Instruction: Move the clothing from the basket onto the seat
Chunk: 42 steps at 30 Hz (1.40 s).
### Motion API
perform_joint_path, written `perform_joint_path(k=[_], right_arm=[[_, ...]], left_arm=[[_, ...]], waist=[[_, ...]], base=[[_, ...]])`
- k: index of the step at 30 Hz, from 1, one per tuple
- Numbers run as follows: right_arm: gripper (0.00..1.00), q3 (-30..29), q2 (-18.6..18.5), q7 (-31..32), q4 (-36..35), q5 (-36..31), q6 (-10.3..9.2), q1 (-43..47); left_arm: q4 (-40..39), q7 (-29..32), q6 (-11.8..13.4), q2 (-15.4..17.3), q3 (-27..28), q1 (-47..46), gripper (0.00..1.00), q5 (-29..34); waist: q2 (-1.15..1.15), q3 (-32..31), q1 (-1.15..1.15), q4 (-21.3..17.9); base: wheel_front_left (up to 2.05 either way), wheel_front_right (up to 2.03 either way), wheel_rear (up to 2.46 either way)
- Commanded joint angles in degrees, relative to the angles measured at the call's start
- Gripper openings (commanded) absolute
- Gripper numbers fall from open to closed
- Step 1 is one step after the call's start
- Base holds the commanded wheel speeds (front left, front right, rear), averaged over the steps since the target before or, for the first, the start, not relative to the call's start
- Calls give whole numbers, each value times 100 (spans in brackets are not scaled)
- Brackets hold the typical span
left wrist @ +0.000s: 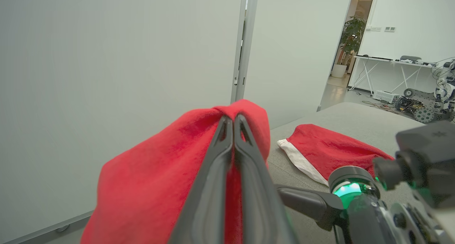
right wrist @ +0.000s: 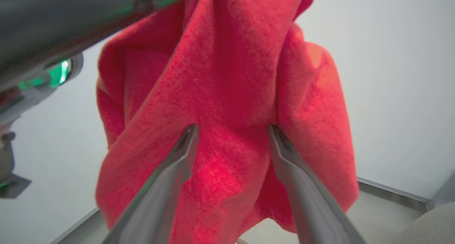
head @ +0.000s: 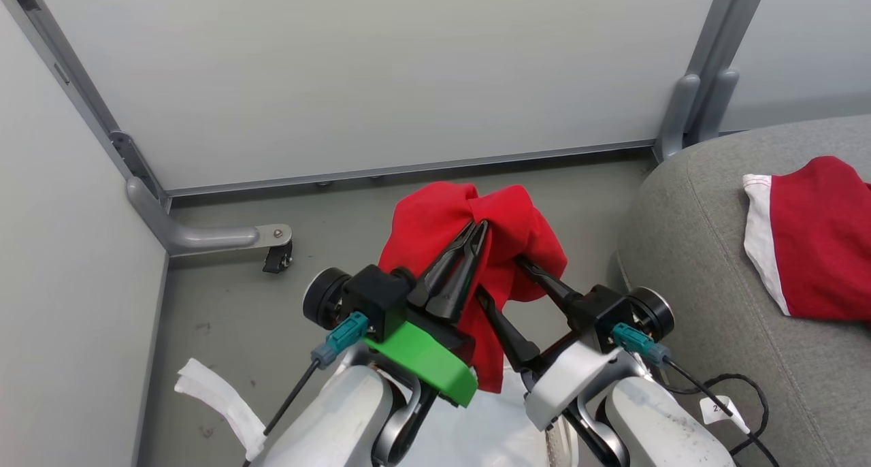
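The plain red garment [head: 517, 229] hangs bunched in the air over the floor, left of the grey seat [head: 708, 249]. My left gripper [head: 478, 227] is shut on its top fold, and in the left wrist view the closed tips [left wrist: 233, 117] pinch the red cloth [left wrist: 160, 173]. My right gripper [head: 500, 276] is open, with its fingers spread against the hanging cloth [right wrist: 231, 77] just below the left one [right wrist: 233, 130]. The red garment with a white edge band [head: 810, 242] lies flat on the seat [left wrist: 355, 116], and the left wrist view shows it too [left wrist: 330, 148]. My arms partly hide the basket.
Pale partition walls stand close ahead and on the left. A metal frame foot with a caster [head: 275, 256] sits on the grey floor. A white strip [head: 218, 399] lies at the lower left. A black cable [head: 742, 385] loops beside the seat.
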Motion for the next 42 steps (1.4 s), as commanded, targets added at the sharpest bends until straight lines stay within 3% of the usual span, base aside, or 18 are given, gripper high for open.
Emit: perform_joint_path(k=[1,14,22,24,25,42], right_arm=[[100,-9,-22,-12,71,-23,-6,29],[100,-11,-22,-12,683,104,-6,-146],[100,-129,-22,-11,527,127,-6,-239],[21,-135,-23,-11,488,137,-6,-233],[0,-143,-23,-11,464,142,-6,-233],[0,-295,-22,-11,237,210,-6,-95]], left_arm=[[-37,-20,-6,1,-41,-106,0,-49],[-167,-20,-30,1,-446,-217,0,-153],[-146,-20,-46,1,-660,-243,0,-210],[-136,-20,-49,1,-675,-249,0,-228],[-130,-19,-49,1,-679,-251,0,-236],[-80,-19,-26,1,-656,-276,0,-201]], waist=[[0,-3,0,30],[0,16,0,307],[0,73,0,480],[0,84,0,492],[0,89,0,495],[0,160,0,374]], base=[[0,0,0],[0,0,0],[0,0,0],[0,0,0],[0,0,0],[0,0,0]])
